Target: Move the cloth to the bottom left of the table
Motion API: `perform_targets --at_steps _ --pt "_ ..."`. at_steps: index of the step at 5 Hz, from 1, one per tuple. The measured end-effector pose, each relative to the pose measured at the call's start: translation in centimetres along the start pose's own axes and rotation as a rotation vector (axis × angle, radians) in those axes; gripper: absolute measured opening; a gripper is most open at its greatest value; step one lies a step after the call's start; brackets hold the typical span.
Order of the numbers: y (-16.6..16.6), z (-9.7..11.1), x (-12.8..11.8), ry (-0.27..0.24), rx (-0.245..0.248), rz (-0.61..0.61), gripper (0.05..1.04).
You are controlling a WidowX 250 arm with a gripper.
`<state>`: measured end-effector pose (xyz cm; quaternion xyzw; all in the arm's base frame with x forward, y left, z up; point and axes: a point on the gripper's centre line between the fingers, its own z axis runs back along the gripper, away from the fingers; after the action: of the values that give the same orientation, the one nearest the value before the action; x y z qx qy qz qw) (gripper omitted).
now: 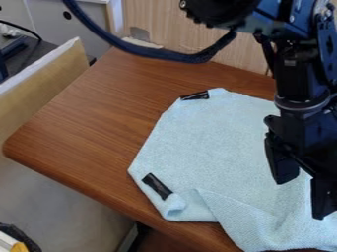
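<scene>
While your pincer stands well open with nothing gripped at the right of the frame, you have the cloth just below it and spreading left, long axis slanting from lower right to upper centre, so your pull should run leftward across the bare tabletop.

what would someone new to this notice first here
Probably the big pale blue cloth spread over the right part of the wooden table, its lower edge folded and lying close to the table's near edge. Next, the dark blue robot arm coming in from the top right, its claw over the cloth's right side, and two black strips on the cloth's left edge.
</scene>
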<state>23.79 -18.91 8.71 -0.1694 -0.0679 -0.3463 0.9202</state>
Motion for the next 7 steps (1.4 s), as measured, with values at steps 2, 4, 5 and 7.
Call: perform_targets --at_steps 2,4,5,7 --pt "1.5 -0.8 -0.5 0.033 0.056 0.039 1.001" --pt "4.7 -0.4 -1.2 0.010 0.138 0.137 1.001" --pt "7.1 -1.6 -1.4 -0.012 0.172 0.213 1.001" --pt "9.8 -5.0 -2.1 -0.023 0.191 0.283 1.001"
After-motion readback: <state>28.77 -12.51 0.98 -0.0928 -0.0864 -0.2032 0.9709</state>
